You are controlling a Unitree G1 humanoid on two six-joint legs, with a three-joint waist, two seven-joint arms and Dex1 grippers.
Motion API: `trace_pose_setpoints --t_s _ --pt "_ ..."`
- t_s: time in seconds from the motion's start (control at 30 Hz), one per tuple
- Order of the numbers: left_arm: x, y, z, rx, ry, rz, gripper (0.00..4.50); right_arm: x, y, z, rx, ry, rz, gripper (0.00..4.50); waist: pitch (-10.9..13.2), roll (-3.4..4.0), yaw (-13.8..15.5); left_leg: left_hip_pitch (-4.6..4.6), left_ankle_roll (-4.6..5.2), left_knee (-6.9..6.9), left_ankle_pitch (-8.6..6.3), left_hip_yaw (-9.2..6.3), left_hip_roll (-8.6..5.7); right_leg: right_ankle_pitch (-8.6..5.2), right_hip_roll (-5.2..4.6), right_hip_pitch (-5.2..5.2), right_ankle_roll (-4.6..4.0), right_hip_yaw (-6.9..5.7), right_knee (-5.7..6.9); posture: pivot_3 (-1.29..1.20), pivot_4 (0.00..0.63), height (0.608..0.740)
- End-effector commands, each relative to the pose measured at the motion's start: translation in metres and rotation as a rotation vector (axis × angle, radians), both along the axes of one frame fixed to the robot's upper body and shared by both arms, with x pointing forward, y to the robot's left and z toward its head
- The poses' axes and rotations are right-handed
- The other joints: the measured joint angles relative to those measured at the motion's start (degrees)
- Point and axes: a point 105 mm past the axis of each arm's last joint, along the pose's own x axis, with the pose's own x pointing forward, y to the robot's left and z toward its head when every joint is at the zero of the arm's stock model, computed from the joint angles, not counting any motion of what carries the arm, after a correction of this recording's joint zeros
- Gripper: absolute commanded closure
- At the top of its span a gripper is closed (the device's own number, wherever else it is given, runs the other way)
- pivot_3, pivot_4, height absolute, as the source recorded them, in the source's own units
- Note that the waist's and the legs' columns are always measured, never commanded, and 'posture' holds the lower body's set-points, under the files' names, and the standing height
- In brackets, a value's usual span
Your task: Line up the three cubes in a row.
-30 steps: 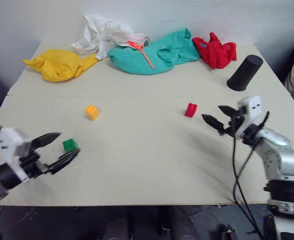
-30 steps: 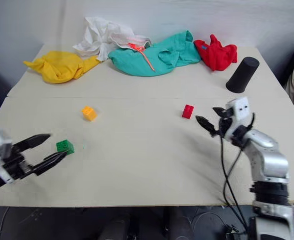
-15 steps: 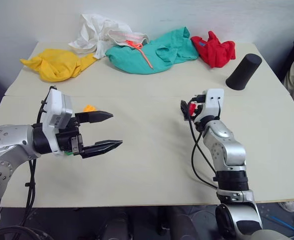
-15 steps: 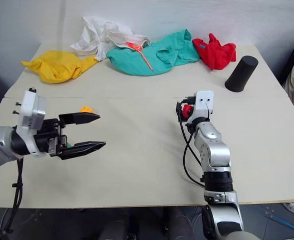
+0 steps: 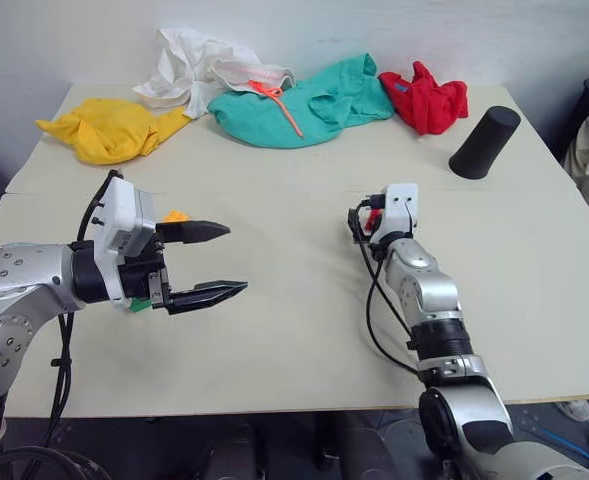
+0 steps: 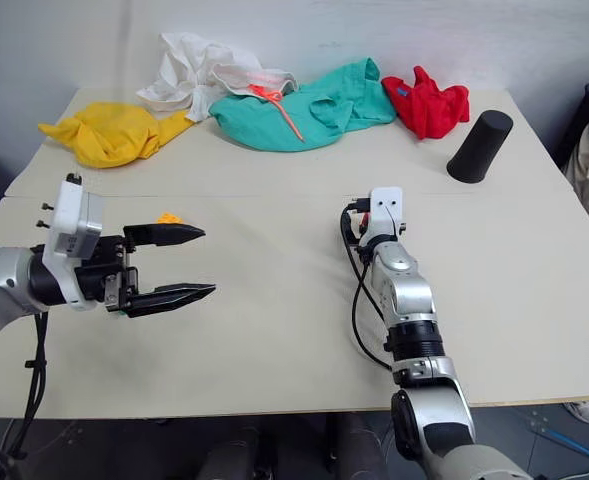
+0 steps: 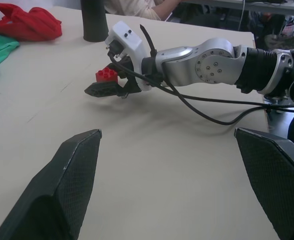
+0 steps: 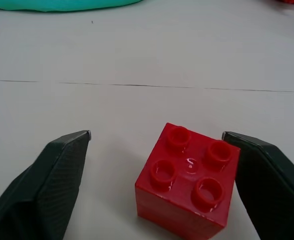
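The red cube [image 8: 189, 180] sits on the table between the fingers of my right gripper [image 8: 156, 135]. That gripper is open: one finger is close against the cube's side and the other stands apart. In the left wrist view the red cube [image 7: 107, 75] shows just above a black fingertip of the right gripper. My left gripper [image 5: 234, 258] hovers open above the table's left half with nothing in it. The orange-yellow cube [image 5: 177, 215] peeks out behind it. A sliver of the green cube [image 5: 139, 305] shows under the left hand.
Along the table's far edge lie a yellow cloth [image 5: 114, 128], a white cloth [image 5: 199, 70], a teal cloth [image 5: 304, 100] and a red cloth [image 5: 429, 95]. A black cylinder [image 5: 484, 142] stands at the far right. A seam [image 5: 274, 190] crosses the tabletop.
The right gripper swung in from the right and reached around the red cube, and its fingers have narrowed. The left arm rose and moved right over the green cube, then stayed still.
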Motion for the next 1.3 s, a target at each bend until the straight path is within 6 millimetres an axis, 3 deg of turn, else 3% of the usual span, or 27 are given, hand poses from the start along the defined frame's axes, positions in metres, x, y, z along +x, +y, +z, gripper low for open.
trace_pose_setpoints --t_s 0.03,0.2,0.4,0.57,0.63,0.73,0.87,1.0,1.3 --pt "-0.001 0.001 0.007 0.007 -0.043 -0.004 0.0 0.003 0.001 0.016 -0.006 -0.062 -0.006 1.3 0.0 0.0 0.0 0.0 0.0 0.0 0.0 0.0 0.0 0.0 0.0 0.0 0.0 0.0 0.0 0.0 0.15 0.74" --pt "-0.001 0.002 0.009 0.006 -0.056 0.005 0.0 0.001 0.003 0.011 -0.004 -0.05 0.002 3.0 0.0 0.0 -0.1 0.0 0.0 0.0 0.0 -0.01 0.02 0.0 0.0 0.0 0.0 0.01 0.0 0.0 0.15 0.74" --pt "-0.005 -0.003 0.007 -0.003 -0.045 -0.016 0.0 -0.009 -0.003 0.004 0.012 -0.055 0.063 2.96 0.0 0.0 0.0 -0.01 0.0 -0.01 0.0 -0.03 0.02 0.0 -0.01 0.0 0.0 0.01 -0.01 0.0 0.15 0.74" --pt "-0.015 -0.012 -0.001 0.012 0.022 -0.095 0.0 -0.041 0.022 0.04 -0.031 -0.182 0.563 2.96 0.0 0.04 0.5 -0.02 0.02 0.0 -0.01 -0.03 0.0 0.0 -0.01 0.02 0.0 0.02 -0.05 0.0 0.15 0.74" --pt "-0.022 -0.016 -0.011 0.058 0.074 -0.152 0.0 -0.071 0.027 0.047 -0.05 -0.168 0.854 2.96 0.0 0.06 0.6 -0.02 0.03 0.01 -0.01 -0.03 0.0 0.0 -0.01 0.02 0.0 0.02 -0.05 0.0 0.15 0.74" --pt "-0.026 -0.019 -0.022 0.111 0.1 -0.208 0.0 -0.116 0.028 0.04 -0.2 -0.126 1.204 2.96 0.1 0.08 0.9 -0.02 0.07 -0.01 -0.03 -0.09 0.0 0.0 0.0 0.06 0.0 -0.01 -0.12 0.0 0.15 0.74" --pt "-0.028 -0.021 -0.027 0.173 0.101 -0.275 0.0 -0.148 0.022 0.02 -0.342 -0.052 1.467 2.96 0.0 0.07 0.9 0.04 0.09 0.02 -0.04 -0.1 -0.02 0.0 0.01 0.13 0.0 -0.05 -0.36 0.0 0.15 0.74" --pt "-0.031 -0.023 -0.03 0.213 0.103 -0.342 0.0 -0.151 0.026 0.003 -0.429 -0.056 1.559 2.96 0.0 0.07 0.6 0.08 0.06 0.03 -0.03 -0.03 -0.01 0.0 0.02 0.11 0.0 -0.05 -0.32 0.0 0.15 0.74" --pt "-0.028 -0.025 -0.026 0.227 0.089 -0.345 0.0 -0.139 0.042 -0.027 -0.415 -0.084 1.523 2.96 0.1 0.07 1.0 0.02 0.06 0.11 -0.02 -0.07 -0.03 0.0 -0.03 0.1 0.0 -0.05 -0.07 0.0 0.15 0.74"
